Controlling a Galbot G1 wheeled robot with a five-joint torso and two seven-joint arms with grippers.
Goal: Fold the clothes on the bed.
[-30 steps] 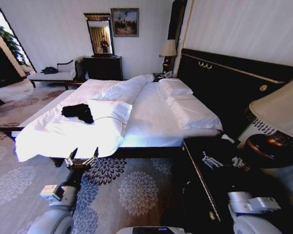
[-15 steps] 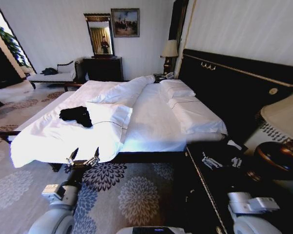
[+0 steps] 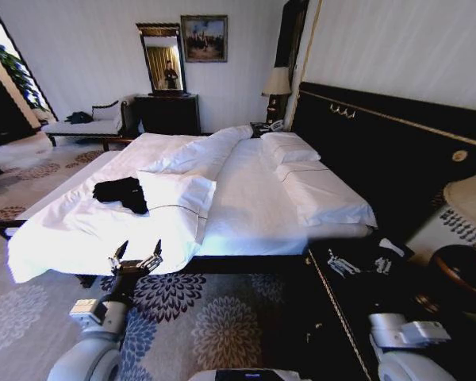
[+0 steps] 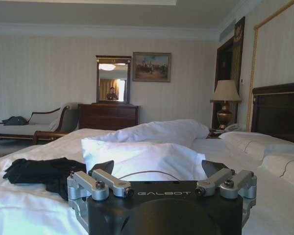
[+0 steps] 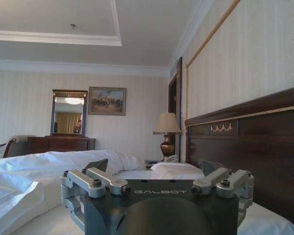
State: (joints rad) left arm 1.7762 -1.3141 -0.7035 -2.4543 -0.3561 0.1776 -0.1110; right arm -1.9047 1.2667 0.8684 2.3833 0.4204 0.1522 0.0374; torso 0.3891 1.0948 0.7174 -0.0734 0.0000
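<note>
Head view: the black T-shirt (image 3: 120, 193) is seen crumpled on the white duvet (image 3: 87, 230), on the bed (image 3: 254, 198), beside a white pillow (image 3: 177, 190). The left gripper (image 3: 135, 259) is held over the bed's near edge, fingers spread, nothing gripped.

Left wrist view: the left gripper (image 4: 157, 166) is shown wide open and empty; the T-shirt (image 4: 41, 171) is seen just beyond it.

Right wrist view: the right gripper (image 5: 154, 165) is raised beside the dark headboard (image 5: 245, 147), open and empty.
</note>
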